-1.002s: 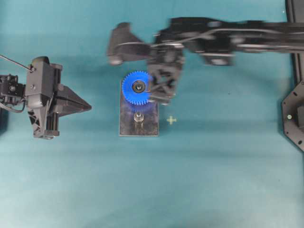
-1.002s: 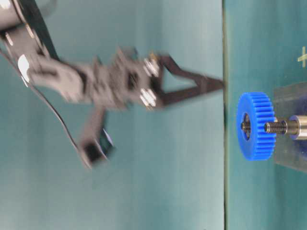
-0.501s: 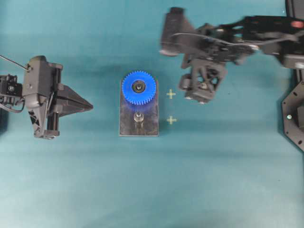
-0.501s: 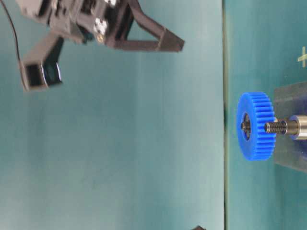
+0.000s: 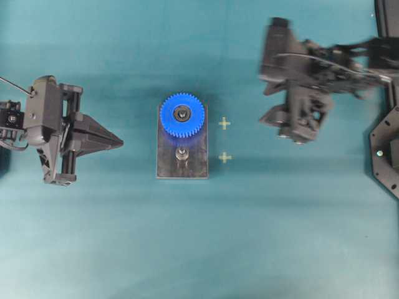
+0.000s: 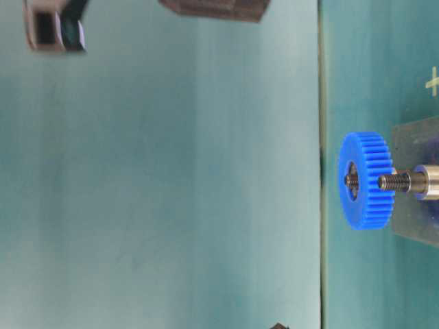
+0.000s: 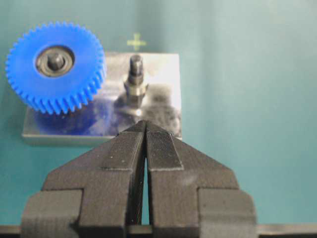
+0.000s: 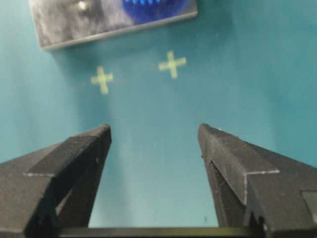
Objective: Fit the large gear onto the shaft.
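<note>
Overhead, we see the large gear seated on the far shaft of the grey plate on the table; the right end effector hangs well apart.

At table level, the pin tip shows in the hub.

Left wrist: left end effector closed, empty.

Right wrist: jaws wide, empty.

We judge fitting done; next, only checking.

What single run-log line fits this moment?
gear: seated on shaft | second pin: bare | left end effector: shut, empty | right end effector: open, empty, clear of plate
</note>
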`<state>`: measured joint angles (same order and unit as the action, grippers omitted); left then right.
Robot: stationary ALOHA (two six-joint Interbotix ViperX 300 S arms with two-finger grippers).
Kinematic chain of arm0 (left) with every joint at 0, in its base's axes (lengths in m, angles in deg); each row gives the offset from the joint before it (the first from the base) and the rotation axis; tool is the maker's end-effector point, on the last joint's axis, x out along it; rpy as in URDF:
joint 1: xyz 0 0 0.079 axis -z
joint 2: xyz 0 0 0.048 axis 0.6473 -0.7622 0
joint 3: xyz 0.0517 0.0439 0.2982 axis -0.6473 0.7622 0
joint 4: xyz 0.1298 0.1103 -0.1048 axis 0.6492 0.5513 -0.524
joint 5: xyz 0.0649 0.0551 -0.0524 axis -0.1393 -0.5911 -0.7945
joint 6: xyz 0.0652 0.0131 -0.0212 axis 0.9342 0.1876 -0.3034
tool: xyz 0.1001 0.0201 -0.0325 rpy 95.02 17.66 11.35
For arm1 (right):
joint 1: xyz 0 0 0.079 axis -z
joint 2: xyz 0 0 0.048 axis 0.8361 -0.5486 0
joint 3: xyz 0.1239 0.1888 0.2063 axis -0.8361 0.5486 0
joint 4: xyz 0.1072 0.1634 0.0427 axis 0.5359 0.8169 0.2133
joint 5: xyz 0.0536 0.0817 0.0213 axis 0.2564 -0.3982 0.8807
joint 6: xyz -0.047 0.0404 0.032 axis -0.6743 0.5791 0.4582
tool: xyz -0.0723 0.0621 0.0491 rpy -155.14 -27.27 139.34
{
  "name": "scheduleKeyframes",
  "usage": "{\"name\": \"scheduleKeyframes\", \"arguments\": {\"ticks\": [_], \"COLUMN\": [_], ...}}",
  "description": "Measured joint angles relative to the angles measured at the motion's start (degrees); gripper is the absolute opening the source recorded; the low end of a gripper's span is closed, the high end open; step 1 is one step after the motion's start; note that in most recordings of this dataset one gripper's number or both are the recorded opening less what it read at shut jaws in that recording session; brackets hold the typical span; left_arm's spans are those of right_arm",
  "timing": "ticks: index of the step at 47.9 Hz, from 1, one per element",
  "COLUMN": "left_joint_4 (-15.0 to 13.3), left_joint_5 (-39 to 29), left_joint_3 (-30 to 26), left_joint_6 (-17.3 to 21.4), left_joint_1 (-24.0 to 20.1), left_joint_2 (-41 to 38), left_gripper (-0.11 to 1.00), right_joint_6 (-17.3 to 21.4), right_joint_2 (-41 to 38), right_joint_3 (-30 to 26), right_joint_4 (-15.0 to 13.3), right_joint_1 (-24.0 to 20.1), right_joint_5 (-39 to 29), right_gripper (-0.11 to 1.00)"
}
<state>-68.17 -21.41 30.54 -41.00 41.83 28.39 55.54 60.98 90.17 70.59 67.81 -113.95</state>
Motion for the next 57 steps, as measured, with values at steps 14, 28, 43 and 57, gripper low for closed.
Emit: {"name": "scheduleKeyframes", "arguments": {"ticks": [14, 28, 43, 57], "left_joint_4": [0.0, -0.09, 0.0, 0.0], "left_joint_5": [0.09, 0.09, -0.18, -0.79], "left_joint_3": [0.09, 0.09, 0.62, 1.05], "left_joint_6": [0.0, 0.0, 0.0, 0.18], "left_joint_1": [0.09, 0.09, 0.09, 0.09], "left_joint_2": [0.0, 0.0, -0.26, -1.05], "left_gripper": [0.0, 0.0, 0.0, 0.0], "right_joint_6": [-0.09, 3.34, 3.87, 3.96], "right_joint_2": [12.04, 15.64, 15.64, 15.64], "right_joint_3": [14.06, 19.78, 20.65, 21.45], "right_joint_4": [0.0, 0.09, 0.09, -0.09], "right_joint_1": [-4.04, -8.88, -9.14, -9.4], "right_joint_5": [21.97, 23.91, 23.47, 23.47], "right_gripper": [0.75, 0.75, 0.75, 0.76]}}
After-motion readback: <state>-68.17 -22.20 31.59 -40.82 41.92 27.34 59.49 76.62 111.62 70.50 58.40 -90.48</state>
